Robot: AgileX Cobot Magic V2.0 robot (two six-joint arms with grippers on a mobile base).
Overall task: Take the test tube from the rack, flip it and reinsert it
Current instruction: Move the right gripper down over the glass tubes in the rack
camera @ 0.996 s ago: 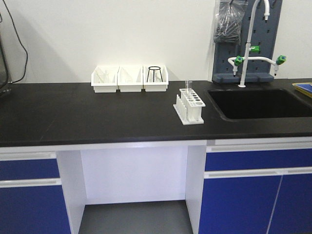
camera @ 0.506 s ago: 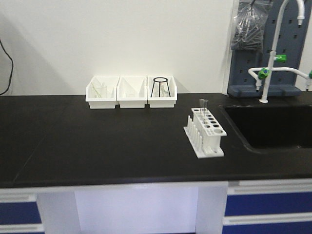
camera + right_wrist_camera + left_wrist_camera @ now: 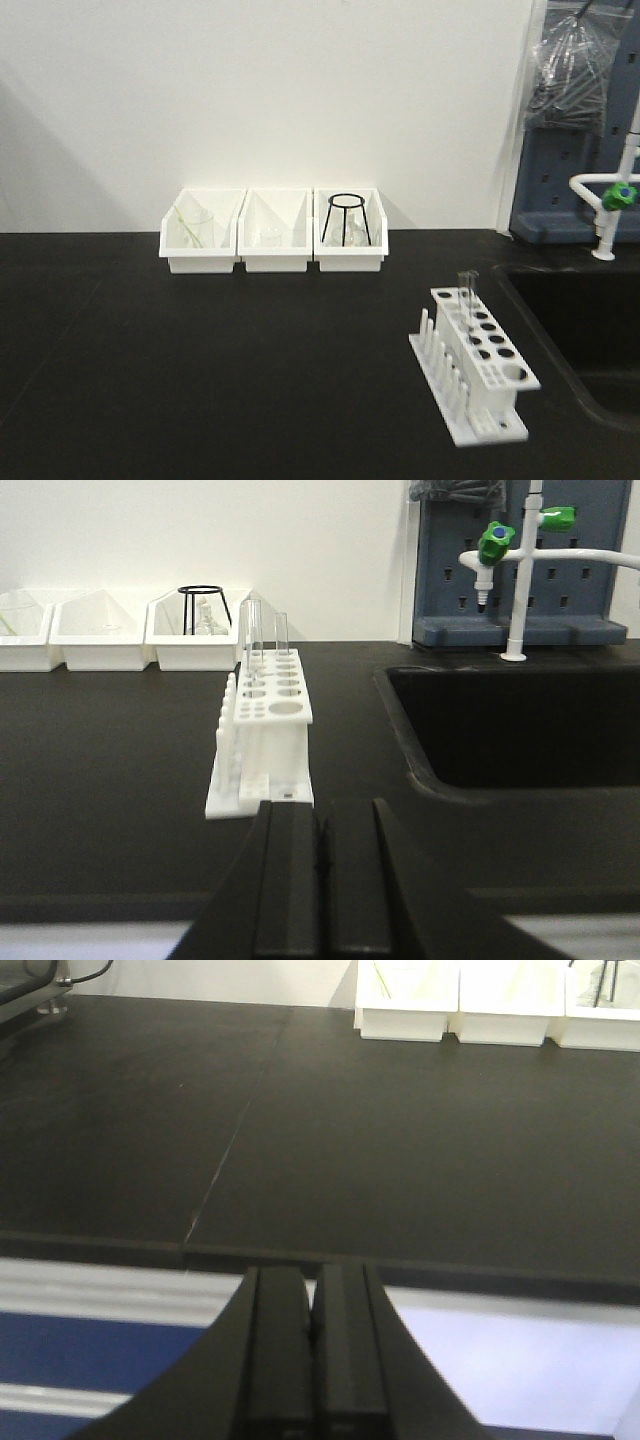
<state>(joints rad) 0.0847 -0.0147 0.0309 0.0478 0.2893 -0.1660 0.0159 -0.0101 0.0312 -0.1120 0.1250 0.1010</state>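
The test tube (image 3: 467, 290) stands upright at the far end of the rack (image 3: 480, 375), while the left gripper (image 3: 313, 1290) and right gripper (image 3: 322, 825) are both clenched on nothing.

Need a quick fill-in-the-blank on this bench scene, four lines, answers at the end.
The rack stands on the black counter beside the ___.
The left gripper and the right gripper are both ___.
The black wire stand sits in the ___ of the three white bins.
In the right wrist view, the test tubes stand upright at the rack's ___ end.
Answers: sink, shut, rightmost, far.
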